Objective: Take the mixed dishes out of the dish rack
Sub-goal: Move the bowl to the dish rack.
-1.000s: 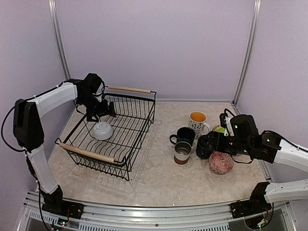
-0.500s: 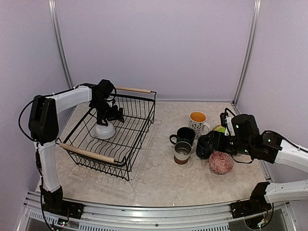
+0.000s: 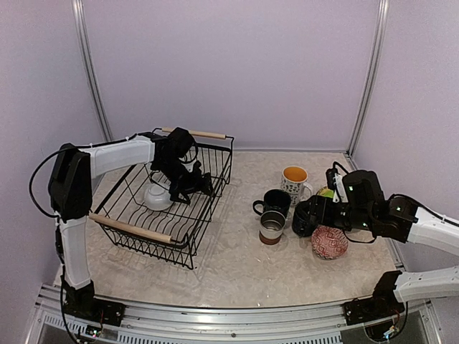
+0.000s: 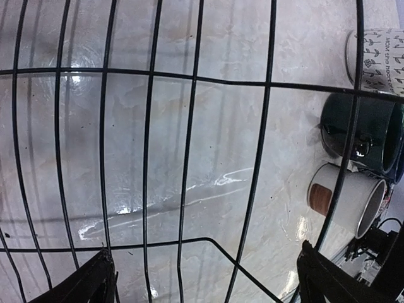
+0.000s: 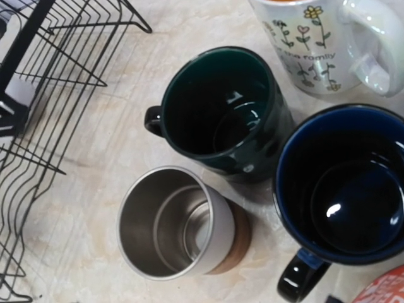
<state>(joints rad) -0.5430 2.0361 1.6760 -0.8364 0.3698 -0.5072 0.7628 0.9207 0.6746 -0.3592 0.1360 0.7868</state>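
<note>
The dish rack [image 3: 129, 228], black wire with wooden handles, stands on the left. A small white bowl [image 3: 156, 198] lies upside down in it. My left gripper [image 3: 199, 183] hangs inside the rack's right part, just right of the bowl. In the left wrist view it [image 4: 211, 284] is open and empty, with only rack wires [image 4: 189, 158] and table between the tips. My right gripper [image 3: 310, 215] is held above the unloaded mugs. Its fingers do not show in the right wrist view.
On the table right of the rack stand a white flowered mug [image 5: 309, 44], a dark green mug [image 5: 221, 107], a blue mug [image 5: 344, 196] and a steel cup [image 5: 170, 221]. A red patterned bowl [image 3: 329, 241] lies upside down. A lime green dish [image 3: 326, 191] sits behind the right arm.
My left gripper has moved right in the rack, from near the white bowl to the right part. The bowl and the right arm have not moved.
</note>
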